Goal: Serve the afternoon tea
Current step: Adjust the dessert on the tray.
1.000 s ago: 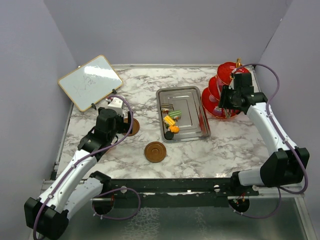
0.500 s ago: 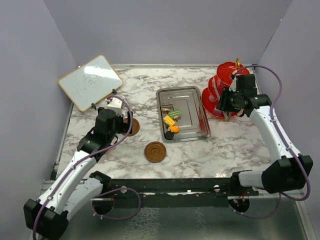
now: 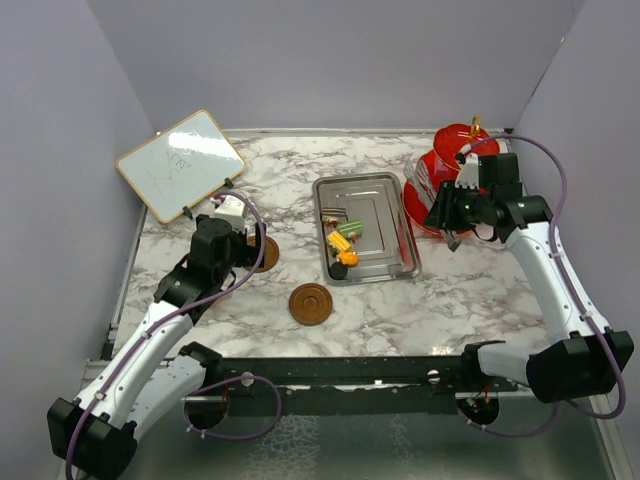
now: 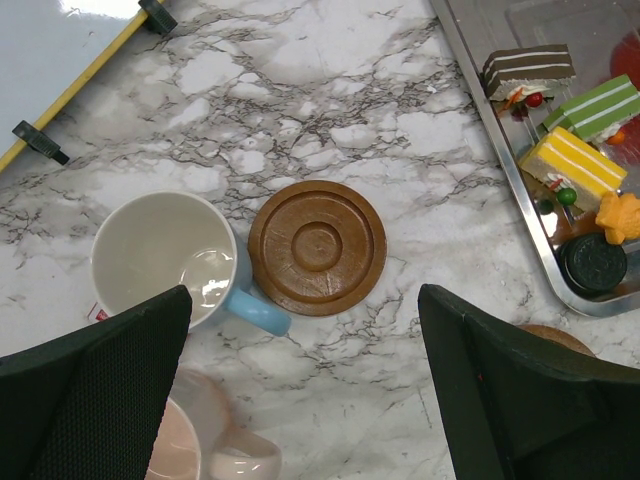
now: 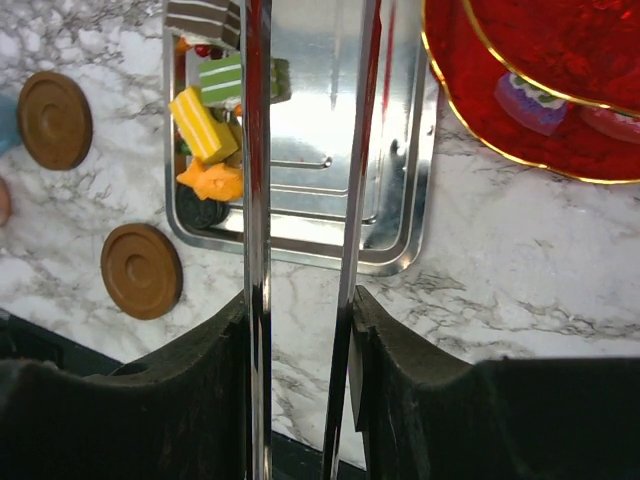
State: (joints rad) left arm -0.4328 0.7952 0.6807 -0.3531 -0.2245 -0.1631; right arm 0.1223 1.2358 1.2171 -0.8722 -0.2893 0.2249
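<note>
Marble table (image 3: 460, 290), steel tray (image 3: 385, 205) at centre with cake pieces (image 3: 345, 245). Right gripper (image 5: 300, 320) clamped on metal tongs (image 5: 257, 150), near red stand (image 3: 450, 150) (purple piece (image 5: 530, 100) on a tier). Left gripper (image 4: 305, 300) spread wide above blue cup (image 4: 160, 255), just beside saucer (image 4: 317, 245).

Cut off by the lower edge and partly covered by a finger of the left hand (image 4: 305, 300): pink cup (image 4: 215, 440). Mostly hidden behind the other finger: second saucer (image 4: 553, 335). Cropped at picture edges: whiteboard (image 4: 60, 40), steel tray (image 4: 503, 140), red stand (image 5: 560, 60). Out of frame at the top: tips of the tongs (image 5: 256, 150).
</note>
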